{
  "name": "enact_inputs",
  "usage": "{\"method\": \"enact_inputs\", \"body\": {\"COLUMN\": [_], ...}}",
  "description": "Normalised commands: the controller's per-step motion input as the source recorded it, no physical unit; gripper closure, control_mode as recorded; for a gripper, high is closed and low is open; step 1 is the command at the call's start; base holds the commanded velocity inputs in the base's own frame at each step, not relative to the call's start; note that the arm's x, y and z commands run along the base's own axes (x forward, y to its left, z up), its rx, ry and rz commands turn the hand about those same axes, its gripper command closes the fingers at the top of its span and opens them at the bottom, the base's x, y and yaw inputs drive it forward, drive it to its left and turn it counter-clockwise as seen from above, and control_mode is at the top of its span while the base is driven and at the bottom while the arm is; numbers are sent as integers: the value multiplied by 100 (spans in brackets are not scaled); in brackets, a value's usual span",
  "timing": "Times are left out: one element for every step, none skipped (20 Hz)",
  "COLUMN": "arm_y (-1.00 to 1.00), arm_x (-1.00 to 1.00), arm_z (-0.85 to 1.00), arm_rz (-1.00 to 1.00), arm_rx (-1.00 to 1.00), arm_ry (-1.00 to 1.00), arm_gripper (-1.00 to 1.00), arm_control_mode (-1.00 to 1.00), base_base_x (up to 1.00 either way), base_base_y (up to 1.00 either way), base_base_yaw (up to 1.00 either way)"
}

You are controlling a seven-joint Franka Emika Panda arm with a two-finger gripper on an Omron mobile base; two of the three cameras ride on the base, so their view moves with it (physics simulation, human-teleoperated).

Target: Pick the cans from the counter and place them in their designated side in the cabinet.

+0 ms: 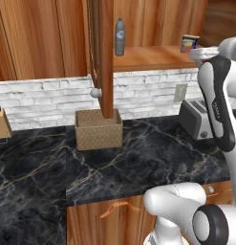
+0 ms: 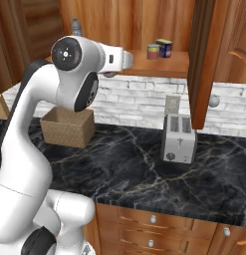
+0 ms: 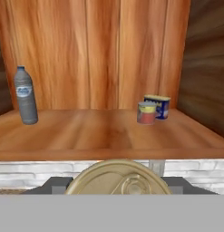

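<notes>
Hand view: jaws clamped on can, prob light, hard, smooth n slippy, so squeeze round sides mid-way, facing cabinet shelf.

My counter is black marble with thin pale and gold veins, the backsplash behind it is white-grey brick, and the cabinet is all reddish-brown wood grain. On the shelf I've got a clear greyish bottle with a blue label, a blue tin with a yellow label, and an orange-red can with a yellow band. Down below there's a tan woven basket, a silver toaster, and the pale gold lid of the can in my hand.
</notes>
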Motion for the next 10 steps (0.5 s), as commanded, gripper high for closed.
{"method": "enact_inputs", "body": {"arm_y": [-4,-7,-5,-5,-6,-4,-1,0,0,-2], "arm_x": [31,30,30,31,30,29,29,32,34,35], "arm_z": [0,0,0,0,0,0,0,0,0,0], "arm_rz": [0,0,0,0,0,0,0,0,0,0], "arm_rx": [-1,-2,-2,-1,-1,-1,-1,0,0,0], "arm_ry": [0,0,0,0,0,0,0,0,0,0], "arm_gripper": [100,100,100,100,100,100,100,100,100,100], "arm_control_mode": [-100,-100,-100,-100,-100,-100,-100,-100,-100,-100], "base_base_x": [0,0,0,0,0,0,0,0,0,0], "base_base_y": [0,0,0,0,0,0,0,0,0,0], "base_base_yaw": [0,0,0,0,0,0,0,0,0,0]}}
